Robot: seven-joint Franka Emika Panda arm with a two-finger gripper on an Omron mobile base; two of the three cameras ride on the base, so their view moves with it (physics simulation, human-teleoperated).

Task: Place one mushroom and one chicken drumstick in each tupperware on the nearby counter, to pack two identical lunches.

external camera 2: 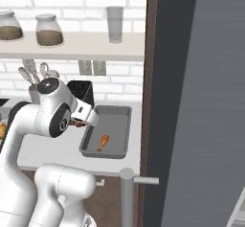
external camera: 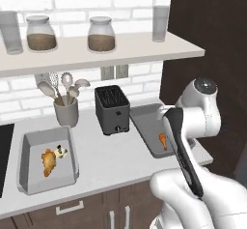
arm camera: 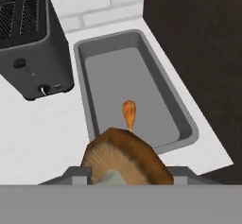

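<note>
The brown-capped mushroom [arm camera: 124, 158] is held in the part-closed gripper [arm camera: 125, 173] above the right tupperware [arm camera: 184, 109] — where one chicken drumstick [arm camera: 129, 113] already lies. A short descent over the tray floor — then release — is called for.

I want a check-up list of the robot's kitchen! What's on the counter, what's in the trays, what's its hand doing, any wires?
Surface: light counter, toaster and utensil cup between the trays.
Job's things: left tupperware holds a drumstick and a pale mushroom; right tupperware holds one drumstick; brown mushroom is in the gripper.
Clutter: black toaster, utensil cup.
Grippers: gripper shut on the brown mushroom, poised above the right tupperware's near end.
Cables: nothing seen.
Surroundings: brick wall, shelf with jars, dark tall cabinet.
</note>
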